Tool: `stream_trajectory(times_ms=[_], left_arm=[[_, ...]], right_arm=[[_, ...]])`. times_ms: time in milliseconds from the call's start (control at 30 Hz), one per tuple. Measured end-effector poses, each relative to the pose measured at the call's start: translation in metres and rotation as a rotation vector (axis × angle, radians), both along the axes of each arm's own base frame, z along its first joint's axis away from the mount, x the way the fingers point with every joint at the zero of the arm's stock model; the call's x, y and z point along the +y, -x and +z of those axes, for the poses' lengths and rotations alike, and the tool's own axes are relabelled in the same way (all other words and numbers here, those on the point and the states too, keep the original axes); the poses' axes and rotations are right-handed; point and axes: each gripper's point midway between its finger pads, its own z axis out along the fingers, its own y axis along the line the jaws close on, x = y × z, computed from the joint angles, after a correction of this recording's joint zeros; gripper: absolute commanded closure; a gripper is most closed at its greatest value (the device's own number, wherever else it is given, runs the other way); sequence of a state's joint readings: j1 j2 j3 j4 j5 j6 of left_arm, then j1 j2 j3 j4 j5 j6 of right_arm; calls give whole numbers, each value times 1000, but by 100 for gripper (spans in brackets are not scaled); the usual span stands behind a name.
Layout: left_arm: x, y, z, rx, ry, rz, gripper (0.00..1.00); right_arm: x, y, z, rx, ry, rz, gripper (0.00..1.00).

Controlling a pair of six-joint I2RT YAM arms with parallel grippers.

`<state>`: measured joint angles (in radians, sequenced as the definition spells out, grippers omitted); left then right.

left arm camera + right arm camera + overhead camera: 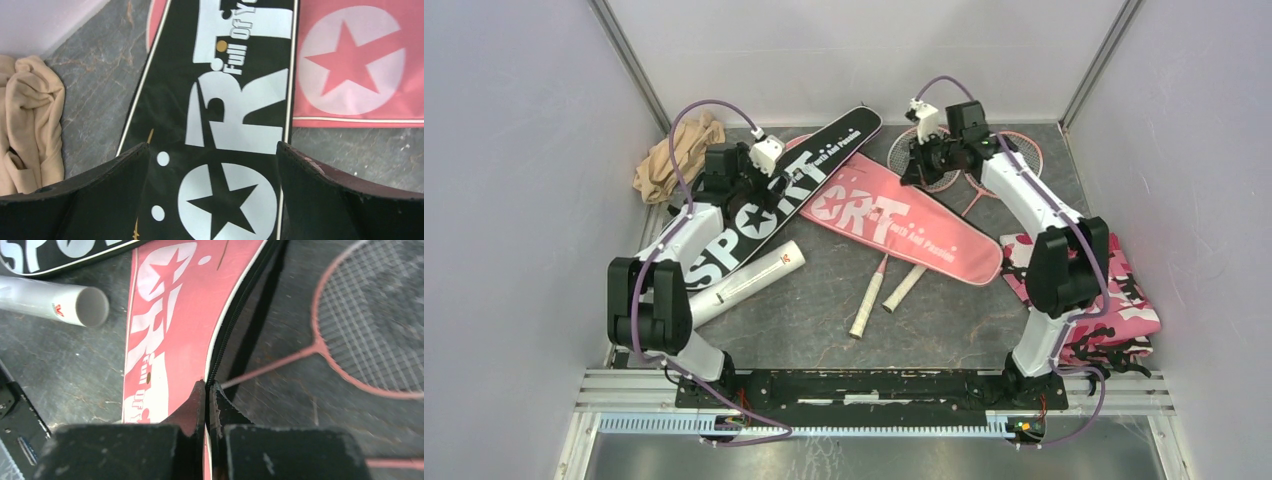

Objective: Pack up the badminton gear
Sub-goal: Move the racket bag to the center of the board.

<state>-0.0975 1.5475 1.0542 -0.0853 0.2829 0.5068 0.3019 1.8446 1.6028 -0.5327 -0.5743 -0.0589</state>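
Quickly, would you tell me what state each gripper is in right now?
Left gripper: open, holding nothing, above the black bag.
Right gripper: shut on the edge of the pink bag.

Grey table (824, 320) bears bags (894, 225), rackets (869, 300), tube (749, 280), cloths (674, 155)

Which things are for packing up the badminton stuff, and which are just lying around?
For the job: black bag, pink bag, two pink rackets, white tube.

Just lying about: beige cloth, pink camouflage cloth.
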Motion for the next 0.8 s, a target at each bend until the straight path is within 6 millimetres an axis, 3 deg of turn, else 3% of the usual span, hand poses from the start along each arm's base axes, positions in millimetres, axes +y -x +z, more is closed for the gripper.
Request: stream_trajectory(times_ms=[167, 300, 500, 800], left_arm=[[-10, -15, 13, -17, 63, 18, 0], [-16, -24, 14, -11, 106, 40, 0], [-18, -28, 14, 2, 162, 78, 0], [-25, -32, 23, -9, 230, 96, 0]], right_arm=[[-36, -3, 22, -45, 63, -68, 100], [-54, -9, 57, -126, 77, -104, 100], [-69, 4, 120, -287, 76, -133, 100], [-79, 23, 174, -431, 70, -156, 100]])
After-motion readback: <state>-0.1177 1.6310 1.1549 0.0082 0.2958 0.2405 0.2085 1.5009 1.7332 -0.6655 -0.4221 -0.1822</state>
